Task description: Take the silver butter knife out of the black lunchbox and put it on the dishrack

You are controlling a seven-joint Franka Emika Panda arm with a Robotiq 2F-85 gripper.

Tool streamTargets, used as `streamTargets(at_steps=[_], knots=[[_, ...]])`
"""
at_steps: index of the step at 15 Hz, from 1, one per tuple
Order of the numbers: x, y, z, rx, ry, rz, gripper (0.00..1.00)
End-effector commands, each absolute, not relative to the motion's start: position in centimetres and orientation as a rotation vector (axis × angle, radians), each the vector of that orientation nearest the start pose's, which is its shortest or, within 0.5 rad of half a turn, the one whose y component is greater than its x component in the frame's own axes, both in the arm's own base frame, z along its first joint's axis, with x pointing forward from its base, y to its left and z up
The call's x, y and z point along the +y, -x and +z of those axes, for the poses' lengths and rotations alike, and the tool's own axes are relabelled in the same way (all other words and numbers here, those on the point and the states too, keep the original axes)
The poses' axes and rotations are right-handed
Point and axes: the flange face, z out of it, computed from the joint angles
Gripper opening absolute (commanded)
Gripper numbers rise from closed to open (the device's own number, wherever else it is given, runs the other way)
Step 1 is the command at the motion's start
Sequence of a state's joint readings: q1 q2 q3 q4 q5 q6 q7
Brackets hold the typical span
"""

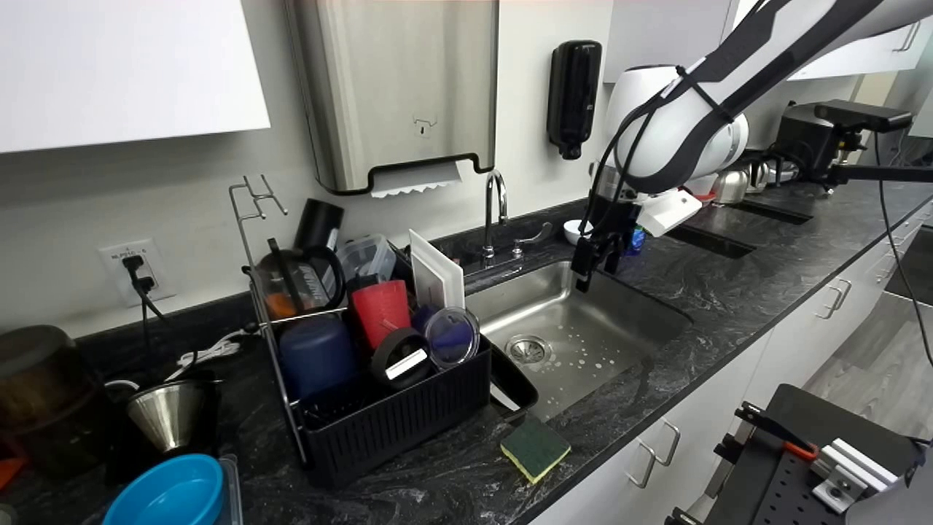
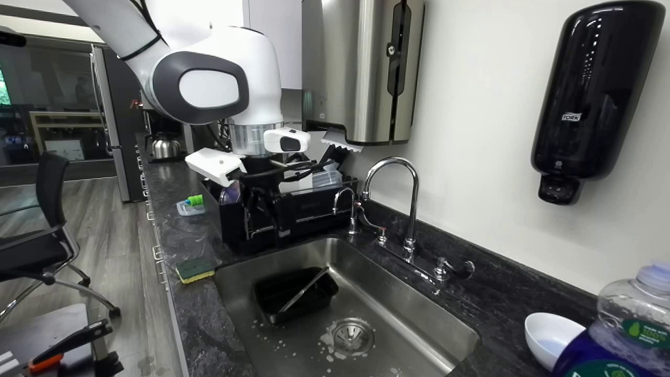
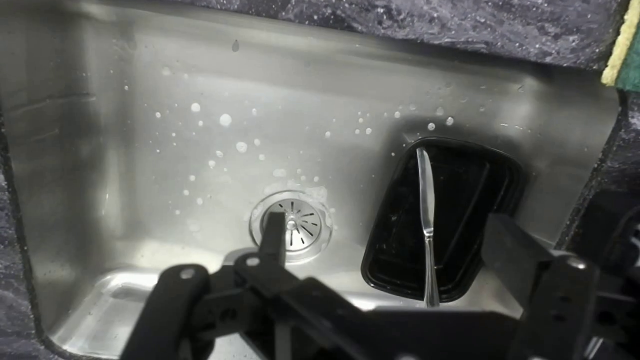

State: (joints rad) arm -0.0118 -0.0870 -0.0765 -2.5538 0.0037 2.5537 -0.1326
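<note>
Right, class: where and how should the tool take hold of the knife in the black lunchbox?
Probably by the handle of the knife, from above, with the open tool closing across its narrow width. The handle crosses the rim of the lunchbox on the faucet side, so it seems propped up there, while the blade lies inside.

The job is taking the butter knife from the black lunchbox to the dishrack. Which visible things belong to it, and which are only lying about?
For the job:
black lunchbox, in the sink
silver butter knife, resting in it
dishrack
pincer, open

Only lying about:
green-and-yellow sponge
white bowl
blue bowl
bottle of blue liquid
</note>
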Motion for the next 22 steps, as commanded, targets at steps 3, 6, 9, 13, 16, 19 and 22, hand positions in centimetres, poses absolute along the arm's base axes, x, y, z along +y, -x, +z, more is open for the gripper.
streamTargets(at_steps=[3, 6, 9, 13, 16, 19, 22], knots=[[-4.0, -45.4, 30.8, -0.065, 3.139, -0.135, 1.0], [-4.5, -45.3, 30.0, -0.068, 3.11, -0.115, 1.0], [-4.8, -45.5, 27.8, -0.053, 3.063, -0.111, 1.0], [-4.7, -46.5, 23.5, -0.023, 2.995, -0.088, 1.0], [-4.2, -47.7, 20.5, -0.036, 2.964, -0.113, 1.0], [-3.4, -49.4, 17.9, -0.066, 2.952, -0.146, 1.0], [-2.9, -51.0, 15.3, -0.106, 2.945, -0.157, 1.0]])
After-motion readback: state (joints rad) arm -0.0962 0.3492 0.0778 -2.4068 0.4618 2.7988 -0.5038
